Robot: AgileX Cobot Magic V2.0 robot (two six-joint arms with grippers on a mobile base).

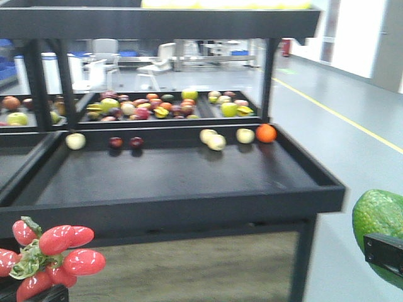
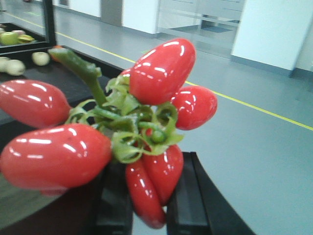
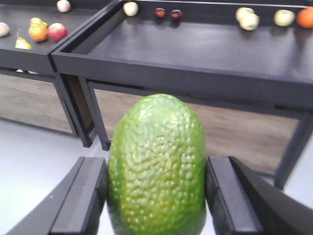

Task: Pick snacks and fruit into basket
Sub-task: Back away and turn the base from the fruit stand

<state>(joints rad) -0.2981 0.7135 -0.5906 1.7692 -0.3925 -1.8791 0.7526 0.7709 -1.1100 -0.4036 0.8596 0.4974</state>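
Observation:
My left gripper [image 2: 149, 205] is shut on the cluster of glossy red oblong fruits with green leaves [image 2: 146, 112], held in the air; the cluster also shows at the bottom left of the front view [image 1: 53, 255]. My right gripper [image 3: 156, 196] is shut on the green bumpy avocado-like fruit [image 3: 156, 166], which also shows at the right edge of the front view [image 1: 381, 229]. Both are held in front of and below the black display shelf [image 1: 189, 201]. The basket and the snacks are out of view.
On the shelf's far edge lie pale apples [image 1: 213, 139], an orange [image 1: 266, 133] and small dark fruits [image 1: 126, 143]. A back tray holds several mixed fruits [image 1: 151, 106]. A second shelf stands to the left [image 3: 29, 54]. Grey floor with a yellow line lies right [image 1: 352, 119].

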